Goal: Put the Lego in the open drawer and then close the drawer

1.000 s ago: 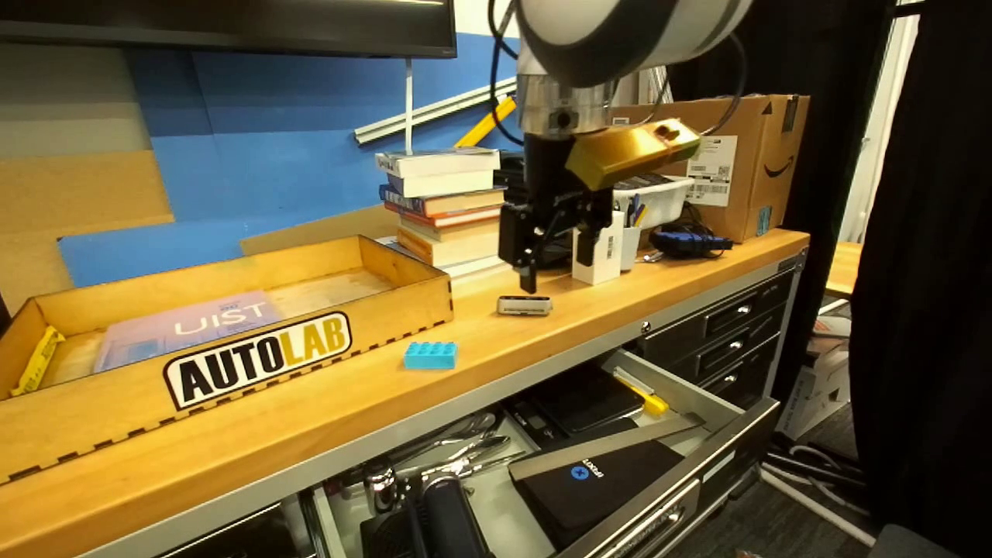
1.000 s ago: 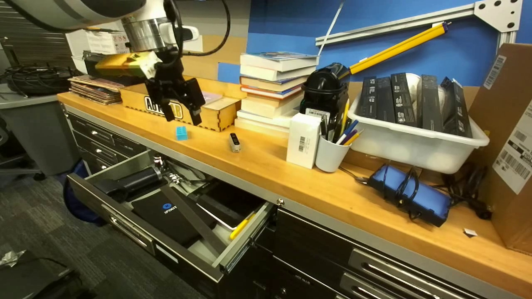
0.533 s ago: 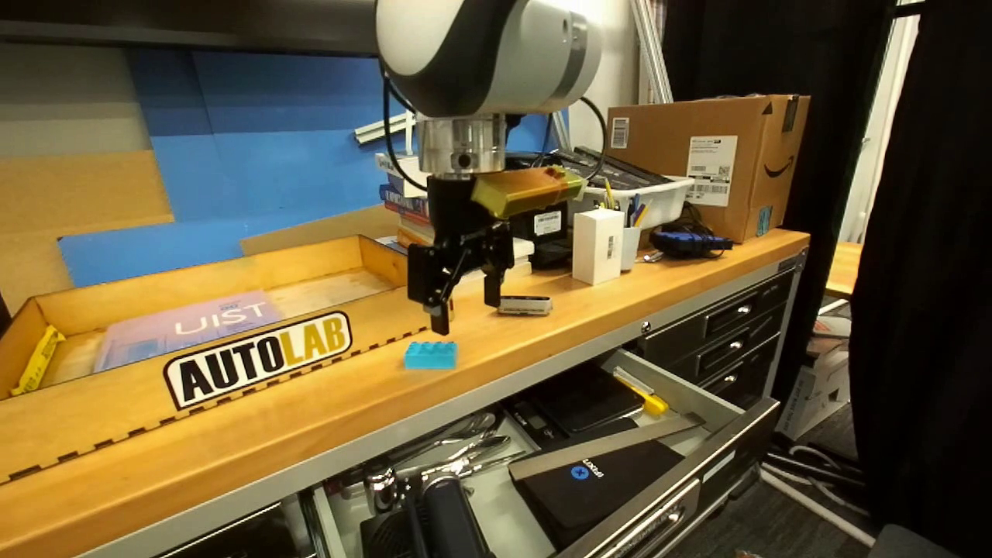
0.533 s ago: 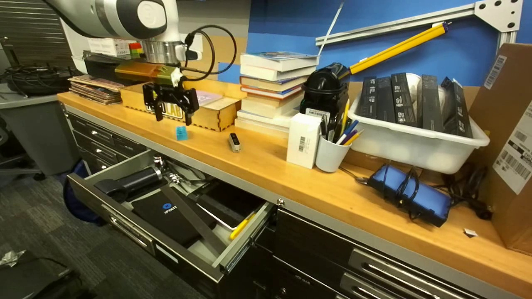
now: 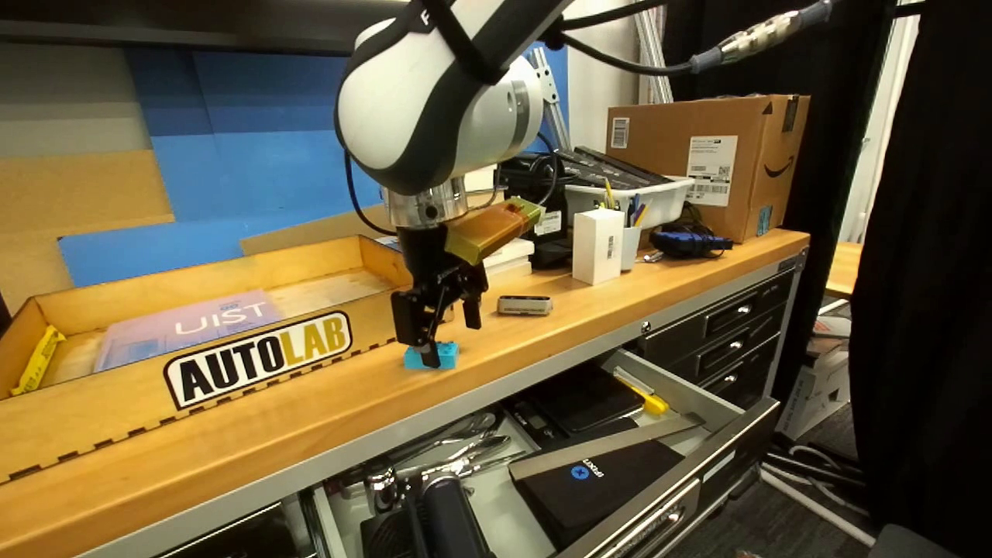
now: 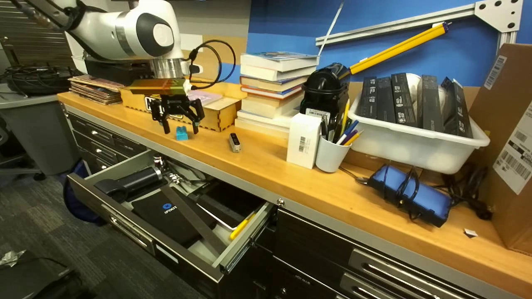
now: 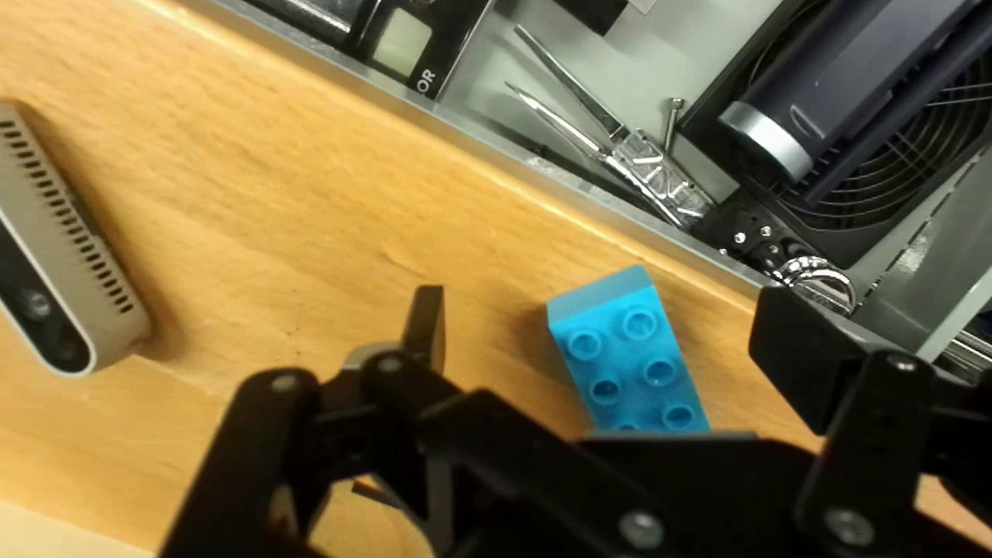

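“Blue plastic, studs up: where does that Lego brick [image 7: 632, 360] sit?”

“On the wooden benchtop [image 7: 271, 232], between the spread fingers [image 7: 798, 356] of the gripper [image 6: 181, 128]. In the wrist view bare benchtop shows on either side of it, so it stands apart from both, and the gripper's body hides its near end.”

“And the jaws themselves?”

“Released, set wider than the brick. Whether their tips touch the benchtop, I can't tell.”

“How is the arm [image 5: 403, 116] held?”

“It slants in from above, bent so the gripper points down; in both exterior views the tips hang near the brick.”

“What lies further out?”

“A small silver camera [image 7: 74, 256] near the brick, and the wooden AUTOLAB tray [image 5: 372, 329] on the same benchtop. Below its edge the drawer [image 6: 195, 269] stands pulled out, a black iFixit case [image 6: 164, 220] inside and a flat metal strip [image 6: 193, 220] lying across it.”
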